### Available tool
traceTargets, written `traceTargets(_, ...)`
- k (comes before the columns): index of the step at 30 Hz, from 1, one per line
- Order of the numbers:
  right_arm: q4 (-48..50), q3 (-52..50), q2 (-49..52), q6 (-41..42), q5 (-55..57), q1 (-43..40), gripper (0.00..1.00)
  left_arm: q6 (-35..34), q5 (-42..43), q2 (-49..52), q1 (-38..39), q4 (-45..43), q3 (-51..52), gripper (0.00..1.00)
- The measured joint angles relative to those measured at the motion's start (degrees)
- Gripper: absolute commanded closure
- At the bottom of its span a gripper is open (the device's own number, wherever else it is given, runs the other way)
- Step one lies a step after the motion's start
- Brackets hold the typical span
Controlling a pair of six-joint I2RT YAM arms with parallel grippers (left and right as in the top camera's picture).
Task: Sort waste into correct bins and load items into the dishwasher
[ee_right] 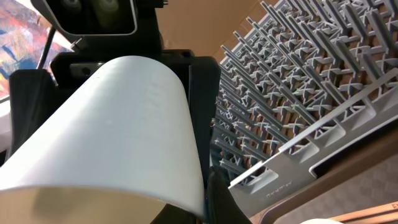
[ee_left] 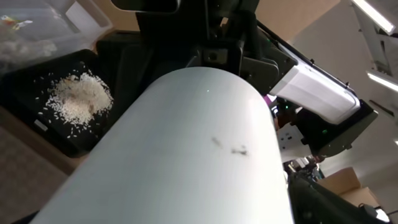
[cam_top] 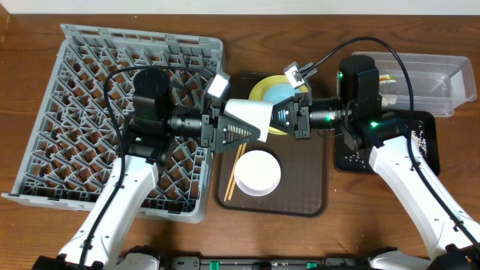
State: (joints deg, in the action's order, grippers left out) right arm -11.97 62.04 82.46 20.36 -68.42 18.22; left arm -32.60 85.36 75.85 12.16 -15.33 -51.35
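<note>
A small white cup (cam_top: 250,116) hangs sideways above the brown tray, between my two grippers. My left gripper (cam_top: 234,131) holds it from the left and my right gripper (cam_top: 283,116) from the right, and both look closed on it. The cup fills the left wrist view (ee_left: 186,155) and the right wrist view (ee_right: 106,124). A light blue bowl (cam_top: 281,91) sits on a yellow-green plate (cam_top: 257,88). A pinkish-white bowl (cam_top: 257,172) and chopsticks (cam_top: 233,171) lie on the brown tray. The grey dish rack (cam_top: 90,112) is on the left.
The brown serving tray (cam_top: 304,187) is in the middle. The clear tub (cam_top: 427,71) at the back right holds a printed wrapper (cam_top: 386,78). The black tray (cam_top: 424,161) holds crumbly scraps (ee_left: 78,99). The rack's pegs (ee_right: 311,74) are close behind the cup.
</note>
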Motion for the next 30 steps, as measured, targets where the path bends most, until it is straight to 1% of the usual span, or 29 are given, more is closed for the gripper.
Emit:
traceTargets(10, -0.2, 0.0, 0.0, 0.0, 0.4, 0.0, 0.99, 0.0, 0.0, 0.0, 0.0, -0.1, 0.0, 0.07)
traceTargets(20, -0.2, 0.0, 0.2, 0.0, 0.2, 0.0, 0.99, 0.1, 0.0, 0.0, 0.0, -0.1, 0.0, 0.07)
traceTargets(24, -0.2, 0.0, 0.2, 0.0, 0.0, -0.2, 0.99, 1.3, 0.0, 0.0, 0.0, -0.1, 0.0, 0.07)
traceTargets(30, -0.3, 0.0, 0.4, 0.0, -0.3, -0.7, 0.99, 1.7, -1.5, 0.0, 0.0, -0.2, 0.0, 0.07)
